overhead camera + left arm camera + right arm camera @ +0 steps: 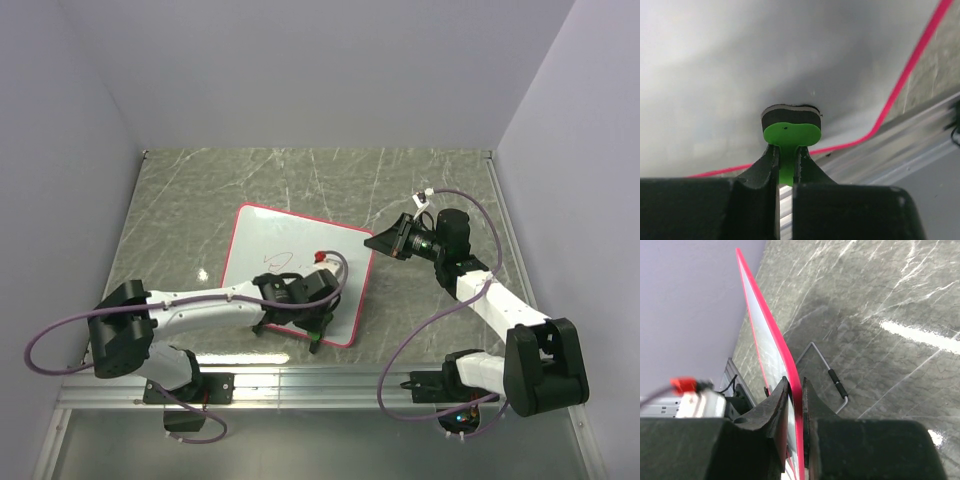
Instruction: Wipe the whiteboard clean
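The whiteboard (255,240) lies at an angle on the table, white with a thin red frame and faint scribbles (280,258) near its middle. My left gripper (292,318) hangs over its near end. In the left wrist view that gripper (786,150) is shut on the stem of a green eraser (790,131), whose dark pad rests against the white surface (715,75). My right gripper (378,242) is at the board's right edge. The right wrist view shows it (796,385) shut on the red frame (767,335), seen edge-on.
A bent wire stand (832,375) with a black sleeve sits on the grey marble tabletop (180,200) under the board. An aluminium rail (330,385) runs along the near edge. Purple walls close in the left, back and right. Purple cables loop off both arms.
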Motion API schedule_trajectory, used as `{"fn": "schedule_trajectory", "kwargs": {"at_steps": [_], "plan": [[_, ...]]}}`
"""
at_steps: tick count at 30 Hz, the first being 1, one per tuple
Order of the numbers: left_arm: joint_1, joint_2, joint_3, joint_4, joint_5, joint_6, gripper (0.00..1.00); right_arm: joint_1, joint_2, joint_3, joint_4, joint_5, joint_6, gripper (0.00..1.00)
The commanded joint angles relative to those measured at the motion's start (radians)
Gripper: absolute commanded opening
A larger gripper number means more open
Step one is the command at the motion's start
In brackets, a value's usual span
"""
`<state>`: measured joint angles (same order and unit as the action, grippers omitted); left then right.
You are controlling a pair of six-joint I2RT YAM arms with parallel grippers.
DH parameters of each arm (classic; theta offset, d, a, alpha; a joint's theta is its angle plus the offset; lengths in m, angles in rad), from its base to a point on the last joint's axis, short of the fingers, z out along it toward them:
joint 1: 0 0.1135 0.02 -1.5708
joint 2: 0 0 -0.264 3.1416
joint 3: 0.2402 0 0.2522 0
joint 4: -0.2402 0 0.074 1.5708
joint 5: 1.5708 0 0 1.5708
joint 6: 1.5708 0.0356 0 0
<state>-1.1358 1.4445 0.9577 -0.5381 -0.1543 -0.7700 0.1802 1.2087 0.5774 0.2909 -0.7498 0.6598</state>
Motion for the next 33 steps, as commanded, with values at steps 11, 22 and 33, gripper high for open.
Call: {"fn": "schedule_trajectory", "kwargs": {"at_steps": [11,22,33], "plan": [[0.062,-0.009,-0.004,-0.097,-0.09,0.01,0.0,-0.008,0.0,-0.001,-0.076,0.093,-0.043,0.0],[0.313,-0.009,0.139,-0.164,-0.123,0.169,0.0,-0.008,-0.018,-0.007,-0.087,0.098,-0.042,0.0],[0.542,-0.133,-0.054,-0.189,-0.182,0.098,0.0,-0.01,-0.049,-0.014,-0.11,0.109,-0.052,0.0]]}}
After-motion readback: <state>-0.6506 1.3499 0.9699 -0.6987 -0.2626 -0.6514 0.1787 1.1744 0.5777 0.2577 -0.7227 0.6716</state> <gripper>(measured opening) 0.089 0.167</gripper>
